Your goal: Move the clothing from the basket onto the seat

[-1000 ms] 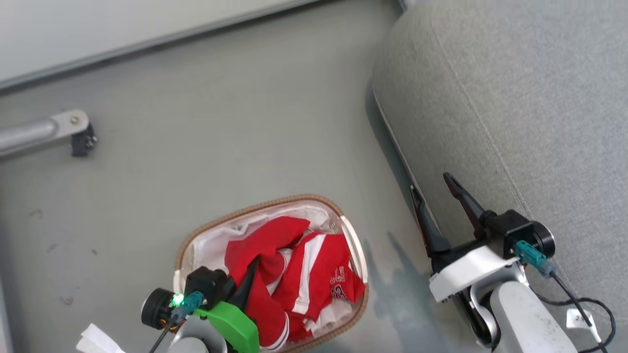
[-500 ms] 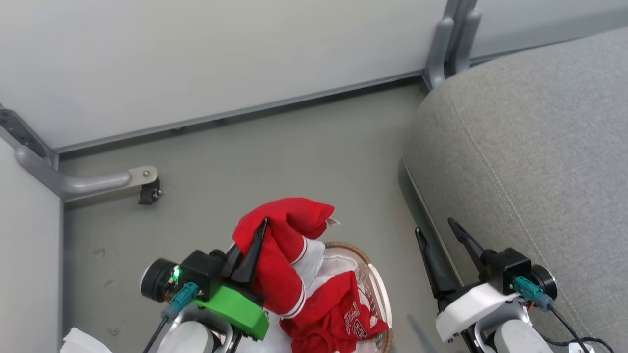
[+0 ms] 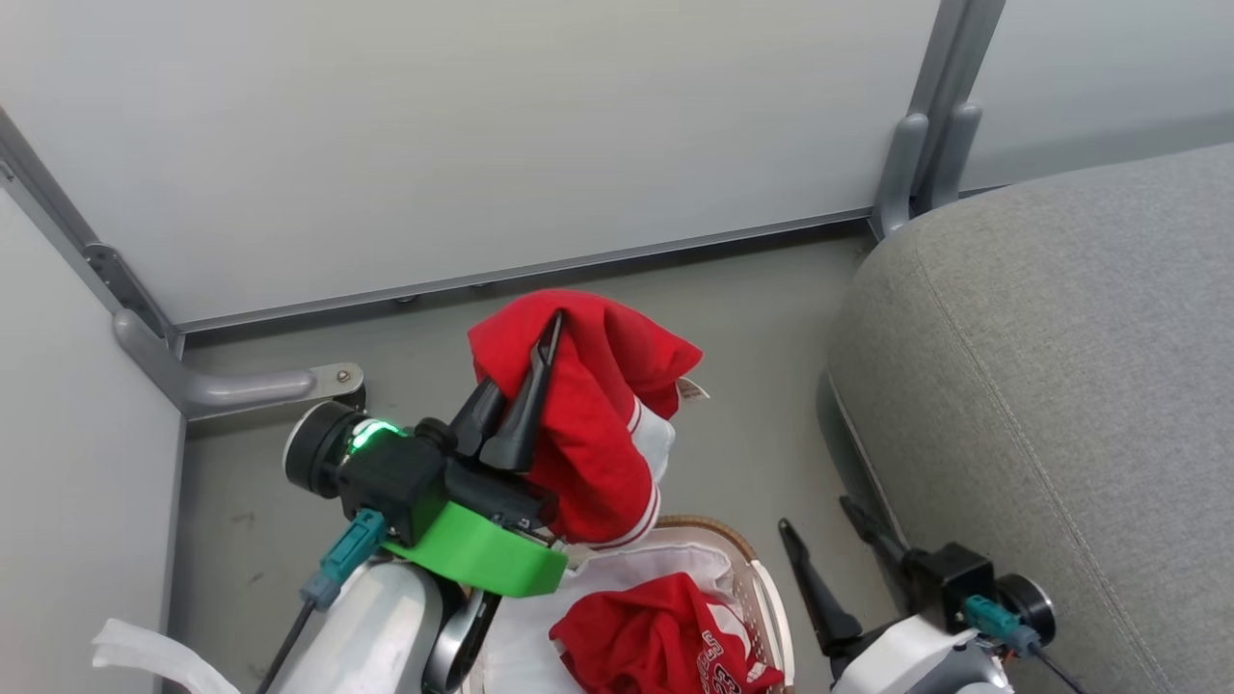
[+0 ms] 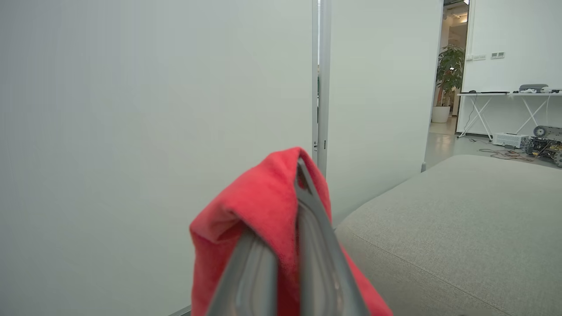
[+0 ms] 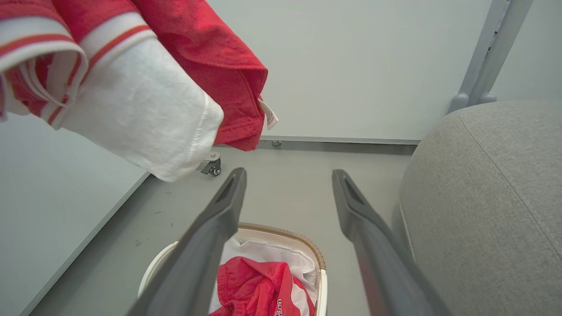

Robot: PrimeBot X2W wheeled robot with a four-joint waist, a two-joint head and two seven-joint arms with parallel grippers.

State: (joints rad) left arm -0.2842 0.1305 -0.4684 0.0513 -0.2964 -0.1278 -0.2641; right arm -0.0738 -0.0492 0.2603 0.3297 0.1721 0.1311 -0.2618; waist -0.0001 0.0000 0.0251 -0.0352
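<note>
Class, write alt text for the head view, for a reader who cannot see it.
The left pincer holds a red garment up, clear of the basket, where a second red garment lies. The right pincer is open beside the grey seat.

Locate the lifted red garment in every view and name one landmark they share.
Head view: the lifted garment is at centre, clamped in the shut left pincer, above the basket.
Left wrist view: the lifted garment is at bottom centre, draped over the fingers.
Right wrist view: the lifted garment hangs at upper left.
Shared landmark: the grey seat, at the right of each view.
</note>
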